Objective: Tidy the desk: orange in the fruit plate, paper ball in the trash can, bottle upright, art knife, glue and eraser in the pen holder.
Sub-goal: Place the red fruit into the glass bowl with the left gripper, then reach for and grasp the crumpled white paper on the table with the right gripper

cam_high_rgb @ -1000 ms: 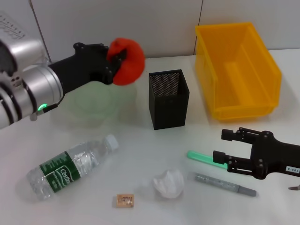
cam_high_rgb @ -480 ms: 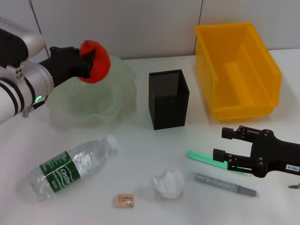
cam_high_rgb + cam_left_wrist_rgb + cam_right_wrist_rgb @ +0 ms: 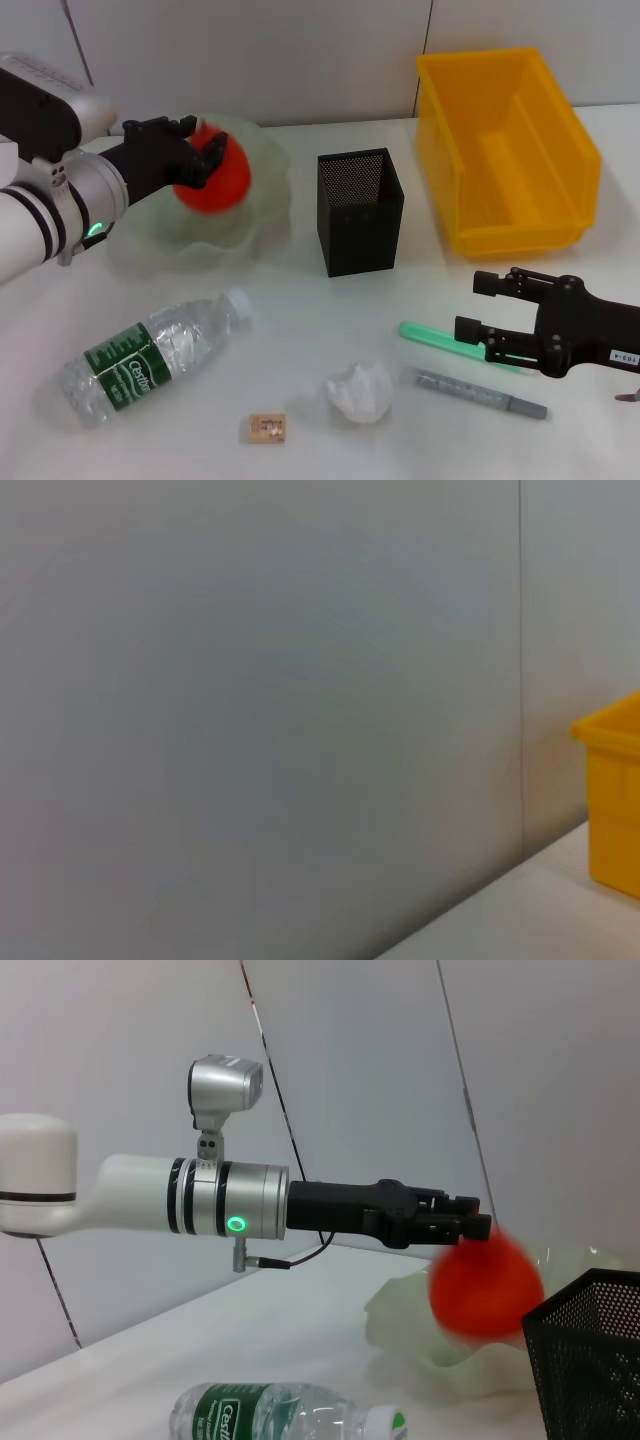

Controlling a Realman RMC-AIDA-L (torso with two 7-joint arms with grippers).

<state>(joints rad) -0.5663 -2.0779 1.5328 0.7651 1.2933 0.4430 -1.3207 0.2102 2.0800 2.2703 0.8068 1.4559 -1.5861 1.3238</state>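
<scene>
The orange [image 3: 215, 182] is a blurred red-orange ball just below the fingertips of my left gripper [image 3: 195, 148], dropping towards the pale green fruit plate [image 3: 200, 240]. That gripper is open, seen side-on as left gripper [image 3: 468, 1222] above the orange [image 3: 487, 1282]. The bottle [image 3: 150, 355] lies on its side at the front left. The paper ball [image 3: 360, 390] and the small tan eraser [image 3: 267, 428] lie near the front. My right gripper [image 3: 486, 310] stands open low over a green stick [image 3: 435, 338]; a grey pen-shaped tool [image 3: 480, 392] lies beside it. The black mesh pen holder [image 3: 360, 210] stands mid-table.
The yellow trash can [image 3: 505, 150] stands at the back right, its corner showing as the yellow bin [image 3: 612, 800]. Grey wall panels run behind the table. The bottle [image 3: 290, 1415] and pen holder [image 3: 590, 1350] also show from the right wrist.
My left arm has drawn back to the left over the fruit plate and lowered. The orange has left its fingers and is now falling towards the plate. The right arm has not moved.
</scene>
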